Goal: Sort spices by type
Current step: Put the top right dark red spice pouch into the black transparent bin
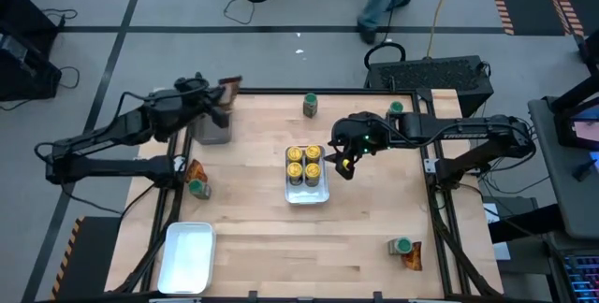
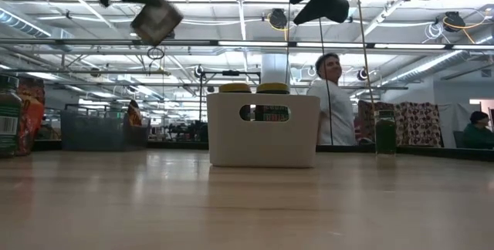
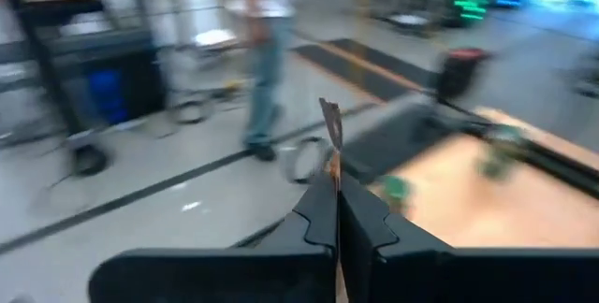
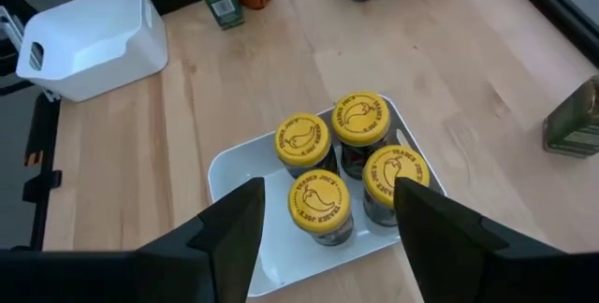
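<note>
My left gripper (image 1: 222,97) is up in the air at the table's far left, above the dark bin (image 1: 213,130), shut on a flat orange-brown packet (image 1: 230,85). The low view shows that packet (image 2: 157,20) tilted high over the table. My right gripper (image 4: 328,238) is open and hovers just right of the white tray (image 1: 306,193), touching nothing. Four yellow-lidded jars (image 4: 335,158) stand inside that tray. Green-lidded jars stand upright on the table at the far edge (image 1: 310,105), far right (image 1: 396,109), left (image 1: 197,188) and near right (image 1: 401,245). My left gripper pinches the orange-brown packet between its two shut fingers (image 3: 318,214). The packet is seen edge-on, and its free end (image 3: 330,130) sticks out beyond the fingertips. It is lifted clear of the table and the bin.
An empty white tray (image 1: 187,256) sits at the near left corner. More packets lie beside the left green jar (image 1: 195,170) and the near right green jar (image 1: 413,258). A person (image 2: 333,99) stands beyond the far edge. Bare wood spans the near middle.
</note>
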`<action>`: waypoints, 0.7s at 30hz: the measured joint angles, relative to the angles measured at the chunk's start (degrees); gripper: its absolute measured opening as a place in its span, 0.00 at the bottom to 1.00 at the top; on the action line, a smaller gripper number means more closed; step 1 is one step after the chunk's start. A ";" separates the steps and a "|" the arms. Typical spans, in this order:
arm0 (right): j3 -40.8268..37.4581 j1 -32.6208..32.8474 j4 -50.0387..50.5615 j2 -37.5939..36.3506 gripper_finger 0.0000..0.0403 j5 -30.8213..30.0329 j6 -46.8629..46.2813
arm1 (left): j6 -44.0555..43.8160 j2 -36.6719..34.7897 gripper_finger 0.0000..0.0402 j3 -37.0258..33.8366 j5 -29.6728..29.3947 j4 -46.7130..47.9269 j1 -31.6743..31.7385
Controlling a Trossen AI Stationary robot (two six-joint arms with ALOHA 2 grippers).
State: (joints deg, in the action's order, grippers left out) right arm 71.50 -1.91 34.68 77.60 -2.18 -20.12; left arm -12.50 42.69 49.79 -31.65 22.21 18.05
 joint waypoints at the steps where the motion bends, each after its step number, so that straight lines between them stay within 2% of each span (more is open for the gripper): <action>1: 0.00 0.00 -0.02 0.00 0.54 -0.54 0.00 | -1.60 -0.70 0.00 -1.09 -2.64 0.03 0.16; 4: 0.00 0.00 -0.25 0.00 0.54 -0.97 -0.15 | -5.24 -1.92 0.00 -4.00 -9.82 0.25 0.63; 7: 0.00 0.00 -0.21 0.00 0.54 -1.05 -0.24 | -5.64 -1.94 0.00 -5.92 -9.63 -0.37 1.07; 9: 0.00 0.00 -0.24 0.00 0.54 -1.07 -0.26 | -5.45 -1.73 0.00 -6.44 -4.55 -1.96 1.04; 16: 0.00 0.00 -5.55 0.02 0.54 -0.65 -0.72 | -1.77 -1.62 0.00 -6.96 23.28 -8.82 0.98; 19: 0.00 0.00 -8.72 0.02 0.54 -0.63 0.07 | -2.01 -2.08 0.00 -6.96 30.30 -10.65 1.00; 21: 0.00 0.00 -11.09 0.03 0.54 -0.66 0.14 | -2.04 -2.43 0.00 -6.96 32.75 -11.02 1.00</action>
State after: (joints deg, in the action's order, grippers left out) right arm 71.50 -1.91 23.59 77.63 -2.83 -19.98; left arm -14.54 40.26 42.83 1.09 11.19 19.05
